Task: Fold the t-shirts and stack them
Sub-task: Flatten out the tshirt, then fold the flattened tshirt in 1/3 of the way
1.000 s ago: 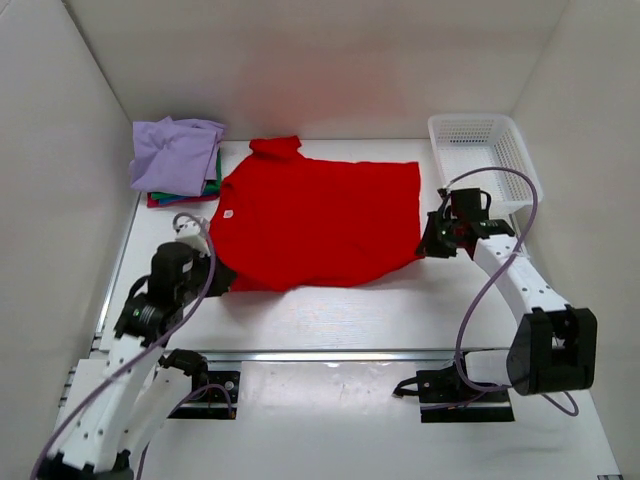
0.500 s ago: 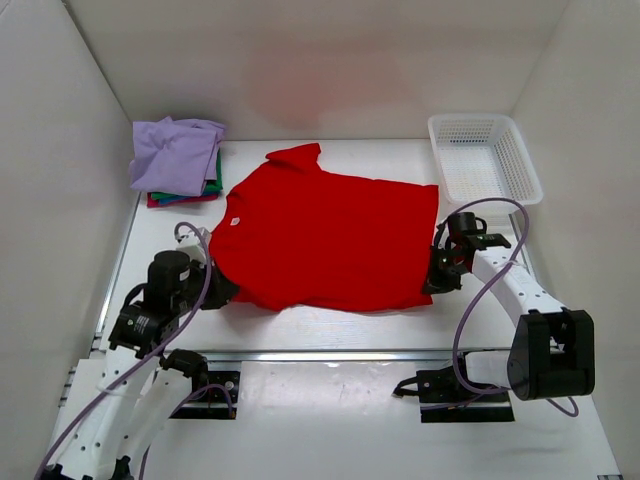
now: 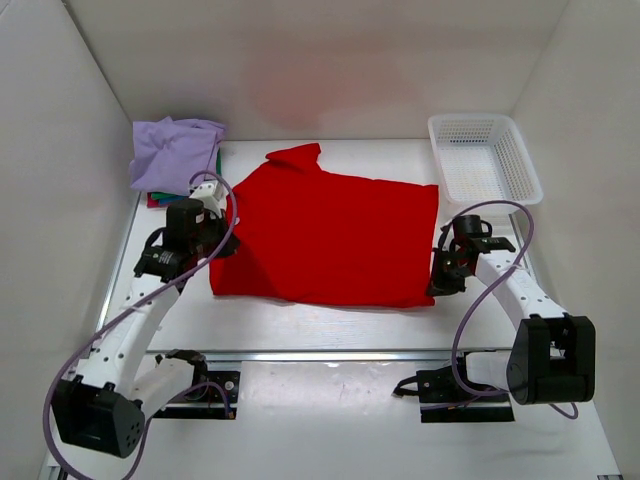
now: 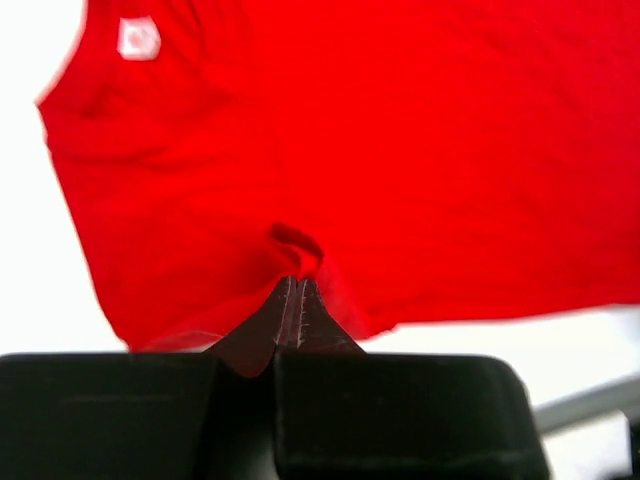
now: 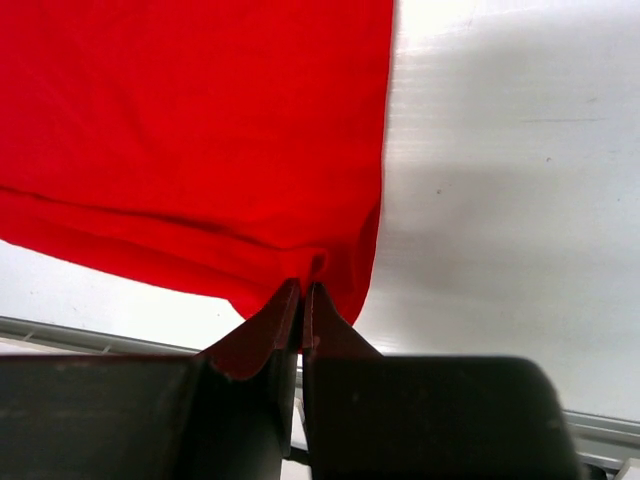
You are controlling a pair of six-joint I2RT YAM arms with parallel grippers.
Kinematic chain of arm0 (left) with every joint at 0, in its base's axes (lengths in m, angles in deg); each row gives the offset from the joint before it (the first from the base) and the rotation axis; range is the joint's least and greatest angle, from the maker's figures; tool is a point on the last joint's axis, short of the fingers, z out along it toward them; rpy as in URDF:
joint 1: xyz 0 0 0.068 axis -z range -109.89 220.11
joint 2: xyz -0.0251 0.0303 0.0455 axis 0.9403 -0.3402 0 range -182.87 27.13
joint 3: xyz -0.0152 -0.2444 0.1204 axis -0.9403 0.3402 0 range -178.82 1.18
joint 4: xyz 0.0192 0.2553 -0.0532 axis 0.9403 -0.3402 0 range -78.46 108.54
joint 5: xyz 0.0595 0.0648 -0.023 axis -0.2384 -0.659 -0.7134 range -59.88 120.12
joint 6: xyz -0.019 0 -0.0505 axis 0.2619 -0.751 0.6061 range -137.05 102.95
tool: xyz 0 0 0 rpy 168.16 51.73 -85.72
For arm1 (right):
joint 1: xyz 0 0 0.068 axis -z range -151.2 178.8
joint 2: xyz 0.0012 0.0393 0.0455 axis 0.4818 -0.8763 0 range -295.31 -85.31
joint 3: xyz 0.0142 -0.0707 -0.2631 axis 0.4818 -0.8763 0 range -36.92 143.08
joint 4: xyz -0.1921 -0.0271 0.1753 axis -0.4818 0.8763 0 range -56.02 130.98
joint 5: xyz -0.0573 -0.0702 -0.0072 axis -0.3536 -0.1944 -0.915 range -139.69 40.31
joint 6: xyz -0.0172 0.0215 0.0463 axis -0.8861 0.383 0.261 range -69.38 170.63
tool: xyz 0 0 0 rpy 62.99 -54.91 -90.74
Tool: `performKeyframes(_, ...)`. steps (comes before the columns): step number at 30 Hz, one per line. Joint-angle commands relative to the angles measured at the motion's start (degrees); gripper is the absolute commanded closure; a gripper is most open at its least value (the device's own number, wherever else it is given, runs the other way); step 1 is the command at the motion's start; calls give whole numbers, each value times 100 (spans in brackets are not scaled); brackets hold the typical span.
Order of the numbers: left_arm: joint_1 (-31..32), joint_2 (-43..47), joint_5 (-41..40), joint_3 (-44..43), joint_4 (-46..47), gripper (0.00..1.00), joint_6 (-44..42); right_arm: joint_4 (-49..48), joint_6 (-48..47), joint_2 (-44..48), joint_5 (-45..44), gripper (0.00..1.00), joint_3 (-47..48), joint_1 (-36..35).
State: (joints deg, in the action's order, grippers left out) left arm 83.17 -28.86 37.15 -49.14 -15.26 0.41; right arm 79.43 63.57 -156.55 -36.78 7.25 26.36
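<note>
The bright red t-shirt [image 3: 330,235] lies spread across the middle of the table, with one sleeve [image 3: 295,157] at the back. My left gripper [image 3: 222,243] is at the shirt's left edge. In the left wrist view [image 4: 297,282] it is shut on a pinched fold of the red cloth [image 4: 400,150]. My right gripper [image 3: 438,282] is at the shirt's near right corner. In the right wrist view [image 5: 307,288] it is shut on the hem of the red shirt [image 5: 200,130]. A stack of folded t-shirts stands at the back left, pale lavender [image 3: 175,150] on top, green and red edges [image 3: 160,198] beneath.
A white plastic mesh basket [image 3: 485,160] stands at the back right, just behind the right arm. White walls close in the table on the left, back and right. A metal rail [image 3: 330,354] runs along the near edge in front of the arm bases.
My left gripper has moved from the near left toward the back with the shirt's left edge in it. The shirt's near left edge now lies straighter. The right gripper has moved down and toward the near side.
</note>
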Motion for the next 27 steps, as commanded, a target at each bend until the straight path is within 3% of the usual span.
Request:
performKeyframes(1,-145,-140,-263,-293,646,100,-295,-256,-100,14,-69,100,163,50)
performKeyframes(12,-146,-1607,-132,-1567,1138,100,-770,-458,-153,-531,-235,100,523,41)
performKeyframes(27,-277,-2443,-70,-1822,1842,100,-682,-889,-144,-671,-508,100,734,173)
